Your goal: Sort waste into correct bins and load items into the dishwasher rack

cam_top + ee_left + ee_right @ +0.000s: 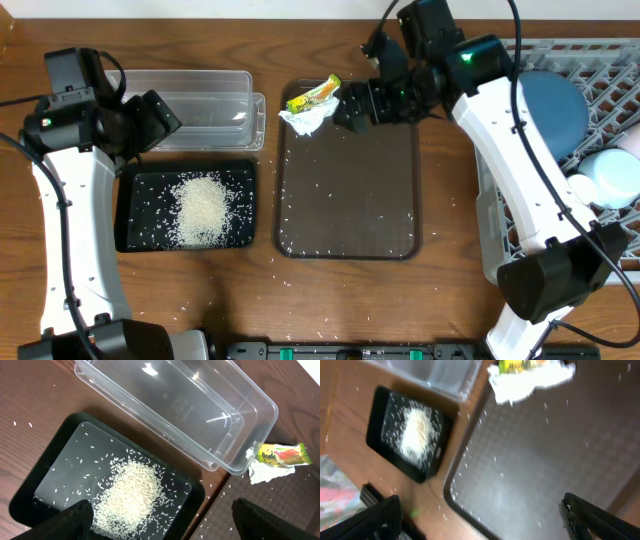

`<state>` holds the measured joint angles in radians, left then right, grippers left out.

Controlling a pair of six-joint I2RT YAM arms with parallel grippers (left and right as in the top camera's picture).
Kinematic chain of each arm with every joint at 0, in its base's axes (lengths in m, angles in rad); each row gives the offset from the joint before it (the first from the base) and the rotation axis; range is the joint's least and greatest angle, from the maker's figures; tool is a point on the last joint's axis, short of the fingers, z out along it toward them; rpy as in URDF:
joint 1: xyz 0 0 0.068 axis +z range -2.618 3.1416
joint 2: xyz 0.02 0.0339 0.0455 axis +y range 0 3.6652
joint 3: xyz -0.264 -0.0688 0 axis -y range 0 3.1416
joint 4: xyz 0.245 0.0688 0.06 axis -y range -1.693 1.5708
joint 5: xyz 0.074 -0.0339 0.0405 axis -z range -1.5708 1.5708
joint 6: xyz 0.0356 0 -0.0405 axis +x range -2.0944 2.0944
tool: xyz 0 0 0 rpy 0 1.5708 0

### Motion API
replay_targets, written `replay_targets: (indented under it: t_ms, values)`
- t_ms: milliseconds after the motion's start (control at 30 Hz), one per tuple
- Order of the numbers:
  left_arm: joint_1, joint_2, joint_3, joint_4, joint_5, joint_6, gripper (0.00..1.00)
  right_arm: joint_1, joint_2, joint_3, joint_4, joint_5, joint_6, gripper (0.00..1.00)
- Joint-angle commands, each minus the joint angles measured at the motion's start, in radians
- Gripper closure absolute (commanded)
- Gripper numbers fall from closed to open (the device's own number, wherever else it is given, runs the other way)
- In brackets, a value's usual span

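Left arm rising from the table's near-left corner, wrist bent toward the far-left corner, left gripper spread wide and empty, right arm stretched from near-right corner toward mid far edge, right gripper pointing left, fingers parted, holding nothing

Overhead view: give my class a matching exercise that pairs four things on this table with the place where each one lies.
Things
1. heap of loose white rice grains
2. small yellow-green snack wrapper
3. wide dark blue dish
4. clear plastic rectangular tub

Places
a. in the grey lattice dishwasher rack
b. in the shallow black rectangular tray
c. at the far left corner of the dark brown serving tray
d. straight on the wooden table

Pairs: 1-b, 2-c, 3-a, 4-d
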<state>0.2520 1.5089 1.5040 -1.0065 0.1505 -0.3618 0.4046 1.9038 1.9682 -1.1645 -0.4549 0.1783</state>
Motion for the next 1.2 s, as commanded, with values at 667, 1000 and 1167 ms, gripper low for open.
replay_targets:
  t_ms: [667, 1000, 1167]
  values:
    - [0.003, 0.0, 0.022, -0.003, -0.005, 0.006, 0.08, -0.173, -0.16, -0.001, -0.143, 0.158, 0.072, 0.01]
    - [0.003, 0.0, 0.022, -0.003, -0.005, 0.006, 0.08, -0.22, -0.181, -0.001, -0.158, 0.007, 0.08, 0.01]
    - [0.003, 0.0, 0.022, -0.003, -0.005, 0.006, 0.08, -0.164, -0.158, -0.001, -0.041, 0.006, 0.152, 0.01]
